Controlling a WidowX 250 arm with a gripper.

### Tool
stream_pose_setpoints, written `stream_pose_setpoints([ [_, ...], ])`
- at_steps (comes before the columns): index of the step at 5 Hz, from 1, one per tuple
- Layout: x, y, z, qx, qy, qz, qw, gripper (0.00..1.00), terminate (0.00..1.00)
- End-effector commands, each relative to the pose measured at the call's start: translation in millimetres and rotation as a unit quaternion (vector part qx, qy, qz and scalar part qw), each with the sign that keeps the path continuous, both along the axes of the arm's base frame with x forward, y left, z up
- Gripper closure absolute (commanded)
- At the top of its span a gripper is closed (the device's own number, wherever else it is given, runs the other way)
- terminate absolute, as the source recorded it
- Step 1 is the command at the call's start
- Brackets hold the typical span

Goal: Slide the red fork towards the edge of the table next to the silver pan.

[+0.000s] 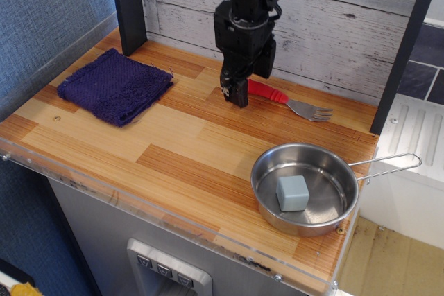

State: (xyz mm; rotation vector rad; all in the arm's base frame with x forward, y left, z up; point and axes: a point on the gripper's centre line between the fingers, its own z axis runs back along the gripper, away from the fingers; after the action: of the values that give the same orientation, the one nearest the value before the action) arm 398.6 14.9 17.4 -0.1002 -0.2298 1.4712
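The red fork (272, 94) lies at the back of the wooden table (173, 150), its ribbed red handle pointing left and its silver tines (312, 110) to the right. My black gripper (234, 93) hangs down over the left end of the handle and hides it. Its fingertips are down at the tabletop around that end; I cannot tell how far they are closed. The silver pan (305, 188) sits at the front right corner with its wire handle pointing right, well in front of the fork.
A grey cube (292, 193) lies inside the pan. A folded purple cloth (116, 84) lies at the back left. A black post (128, 6) stands at the back left corner and another (404, 46) at the right. A clear plastic rim (139, 202) runs along the front edge.
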Motion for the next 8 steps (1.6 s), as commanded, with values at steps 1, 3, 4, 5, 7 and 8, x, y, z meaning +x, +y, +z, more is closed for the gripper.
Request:
stream_pose_setpoints([
  [1, 12, -5, 10, -0.009, -0.010, -0.015, 0.9998, 1.00, 0.00],
  [3, 7, -7, 12, 0.001, -0.005, -0.011, 0.9999, 1.00, 0.00],
  [4, 6, -8, 16, 0.000, -0.005, -0.010, 0.9999, 1.00, 0.00],
  [5, 12, -9, 20, -0.009, -0.009, -0.019, 0.9997, 1.00, 0.00],
  [7, 6, -1, 74, 0.011, -0.048, -0.016, 0.9987, 1.00, 0.00],
  [8, -27, 8, 105, 0.020, -0.067, 0.002, 0.9976, 1.00, 0.00],
])
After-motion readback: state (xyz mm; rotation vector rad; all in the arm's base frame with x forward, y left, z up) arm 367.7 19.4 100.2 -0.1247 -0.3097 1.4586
